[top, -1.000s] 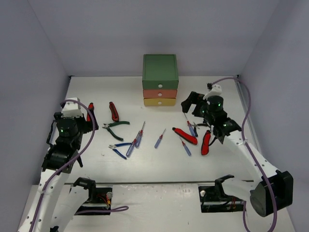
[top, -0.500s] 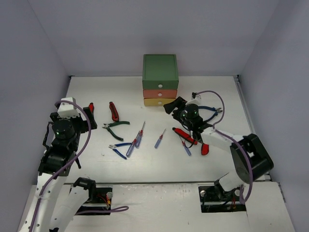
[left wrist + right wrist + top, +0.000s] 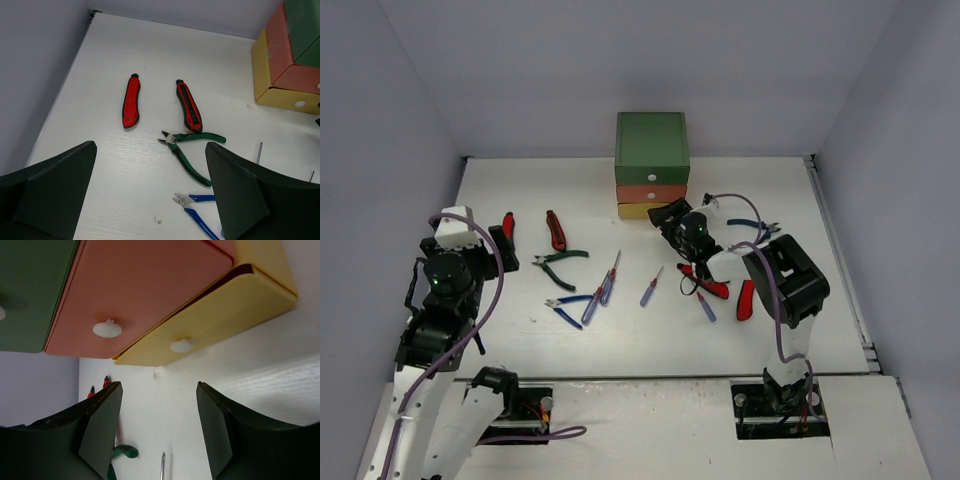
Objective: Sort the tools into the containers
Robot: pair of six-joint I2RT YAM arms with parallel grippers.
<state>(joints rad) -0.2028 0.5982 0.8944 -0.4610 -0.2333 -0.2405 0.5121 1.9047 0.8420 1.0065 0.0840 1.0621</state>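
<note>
A white table (image 3: 520, 190) fills the floor of a plain booth, closed in by pale lavender walls (image 3: 620, 60) on the left, back and right.

At the far left the left end effector (image 3: 150, 146) hangs above the table with its fingers wide apart and nothing between them. Just beyond it lies a red-handled tool (image 3: 508, 224), its long axis running from near to far. Beside that, a red and black tool (image 3: 555, 230) lies almost parallel, tilted slightly. The green pliers (image 3: 560, 262) point their jaws left, with the handles splayed to the right. The blue pliers (image 3: 568, 305), nearer the arms, lie the same way. A pair of thin screwdrivers (image 3: 610, 275) lies on a diagonal, shafts aimed toward the back wall, and a single blue screwdriver (image 3: 651, 287) lies likewise.

At the centre back stands the cabinet: the green drawer (image 3: 652, 145) on top, the orange-red drawer (image 3: 651, 194) under it and the yellow drawer (image 3: 645, 211) at the bottom. The right end effector (image 3: 157, 390) sits low just in front of the yellow drawer, fingers apart and empty, with the drawer's white knob (image 3: 181, 345) framed between them but not touched.

Right of it lie two chunky red tools (image 3: 705, 282) (image 3: 746, 299).
</note>
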